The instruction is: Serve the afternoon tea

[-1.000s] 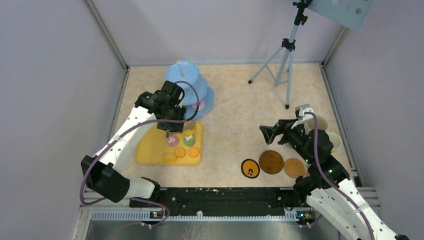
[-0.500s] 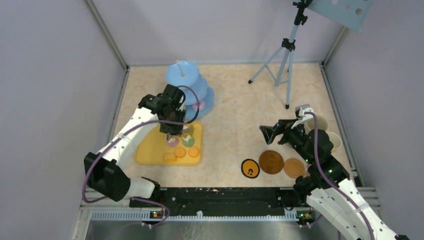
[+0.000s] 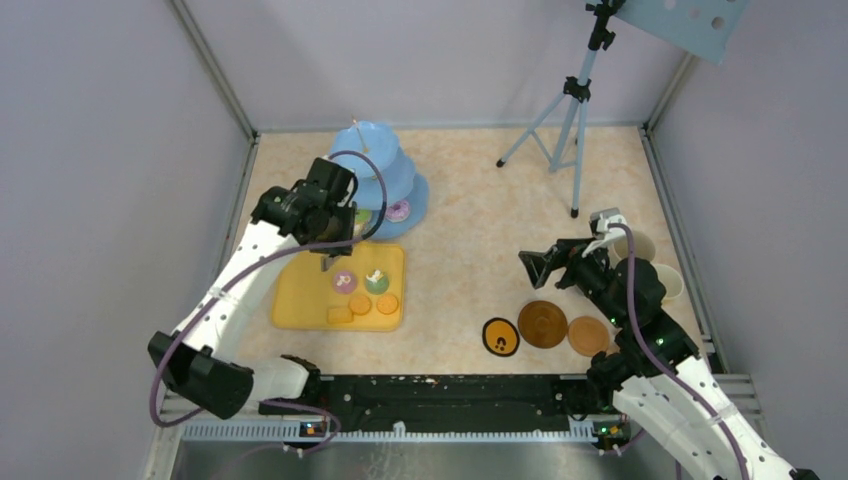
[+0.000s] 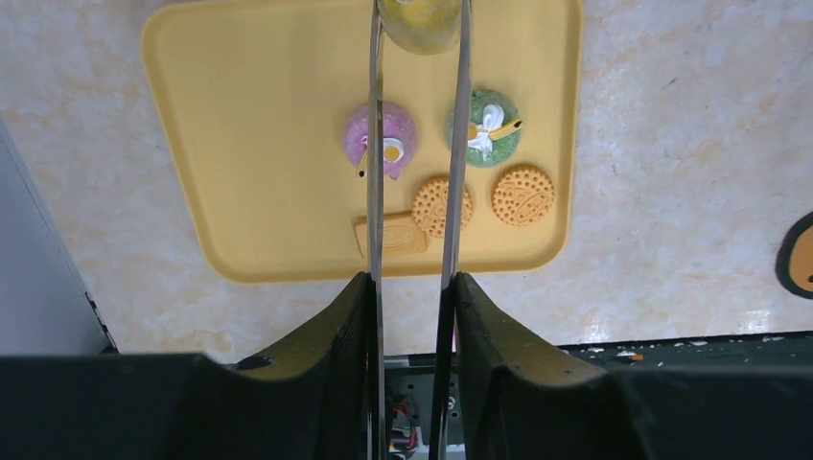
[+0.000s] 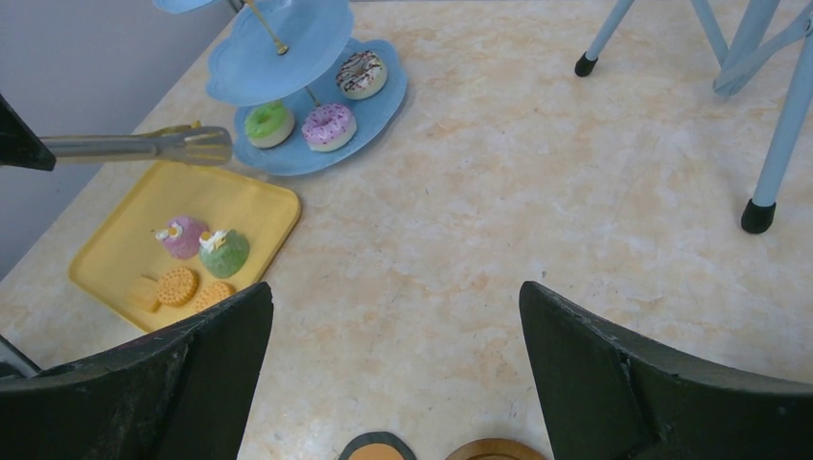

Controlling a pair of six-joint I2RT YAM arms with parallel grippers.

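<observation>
While the left gripper (image 4: 412,287) is clenched on the tongs (image 4: 375,144), its jaws press the two metal arms toward each other. The tong tips pinch a yellow pastry (image 4: 419,21). This pastry hangs clear of the tray (image 4: 259,144), above the tray's far edge.

Items lying on the tray:
- A purple pastry (image 4: 395,134) and a green pastry (image 4: 482,127) lie side by side near the tray's middle.
- Two round biscuits (image 4: 522,195) lie just nearer than these, toward the tray's near right corner.
- A rectangular biscuit (image 4: 398,235) lies just left of the round pair, close to the tray's near edge.

Items off the tray:
- The stand (image 5: 288,48) is upright on the surface (image 3: 470,220), just beyond the tray's far edge.
- The stand's bottom tier carries a green doughnut (image 5: 268,123), a pink doughnut (image 5: 329,126) and a white doughnut (image 5: 361,74).
- Two brown coasters (image 3: 543,324) lie well to the right of the tray, with a dark-rimmed orange coaster (image 3: 501,337) just on their tray side.
- Two mugs (image 3: 640,245) stand farther right, partly hidden by the right arm.

The right gripper (image 5: 393,297) is released. Its jaws are spread wide with nothing between them. It sits above the surface, well to the right of the tray.
</observation>
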